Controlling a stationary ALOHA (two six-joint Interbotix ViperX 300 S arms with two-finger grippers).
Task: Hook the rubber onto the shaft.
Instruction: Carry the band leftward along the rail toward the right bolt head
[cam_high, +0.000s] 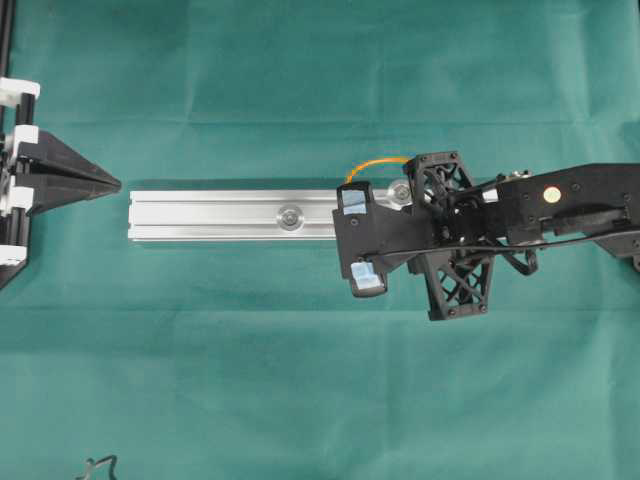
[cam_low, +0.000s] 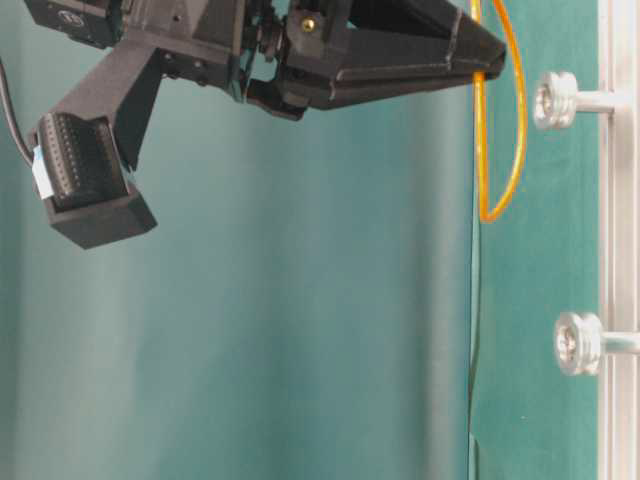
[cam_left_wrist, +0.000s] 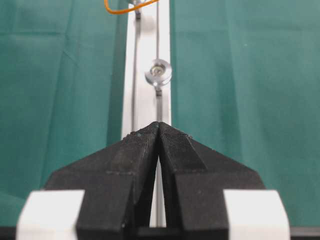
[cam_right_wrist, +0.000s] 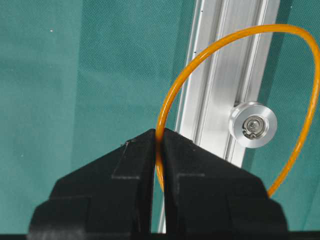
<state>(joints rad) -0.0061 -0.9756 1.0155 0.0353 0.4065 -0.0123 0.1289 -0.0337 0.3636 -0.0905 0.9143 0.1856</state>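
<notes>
The left arm's black fingers (cam_left_wrist: 159, 131) are clenched together on nothing, hovering off the left end of the silver aluminium rail (cam_high: 230, 214). Farther right, the right arm's black fingers (cam_right_wrist: 160, 136) pinch the thin orange rubber band (cam_right_wrist: 172, 95), its loop hanging above a silver shaft (cam_right_wrist: 253, 124).

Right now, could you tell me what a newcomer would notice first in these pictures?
The orange rubber stands out most: the right gripper pinches it above the silver rail, and in the right wrist view the loop frames a round shaft. A second shaft stands further along the rail. The left gripper sits shut beyond the rail's far end, holding nothing, over the green cloth.
</notes>
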